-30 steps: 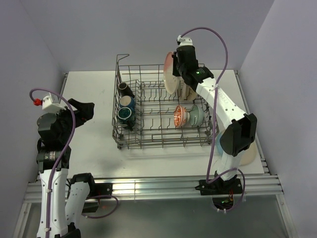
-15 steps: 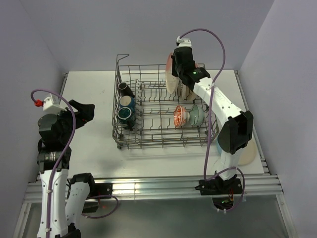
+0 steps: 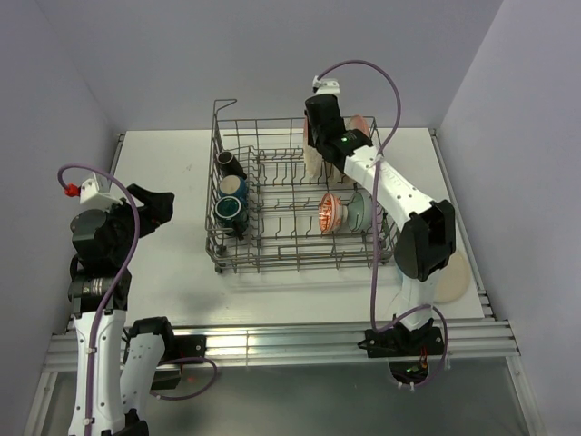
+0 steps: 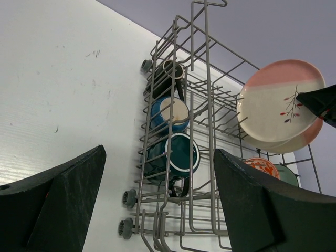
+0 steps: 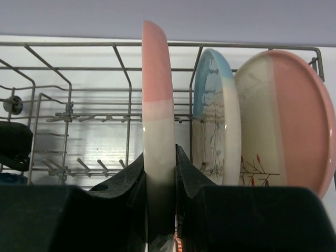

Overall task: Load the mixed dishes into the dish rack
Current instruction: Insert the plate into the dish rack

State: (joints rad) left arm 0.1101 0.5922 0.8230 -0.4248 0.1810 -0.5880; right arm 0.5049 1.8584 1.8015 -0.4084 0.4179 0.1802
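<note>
My right gripper (image 3: pixel 318 145) is shut on the rim of a pink and cream plate (image 3: pixel 314 162), held upright and edge-on (image 5: pixel 157 94) over the back row of the grey wire dish rack (image 3: pixel 272 263). Just to its right a light blue plate (image 5: pixel 218 115) and a pink plate (image 5: pixel 283 121) stand in the rack. A black mug (image 3: pixel 229 163), a blue mug (image 3: pixel 232 188) and a teal mug (image 3: pixel 227 211) lie at the rack's left end. An orange-red bowl (image 3: pixel 330 212) and a pale green bowl (image 3: pixel 357 211) sit in the rack's right half. My left gripper (image 3: pixel 152 204) is open and empty, left of the rack.
Another cream plate (image 3: pixel 457 277) lies on the white table (image 3: pixel 163 272) at the front right, partly hidden by the right arm. The rack's raised corner loop (image 3: pixel 222 104) stands at its back left. Purple walls close in on the table's left, back and right.
My right gripper has lowered the held plate a little towards the rack, turning it more edge-on. The left arm has not moved.
</note>
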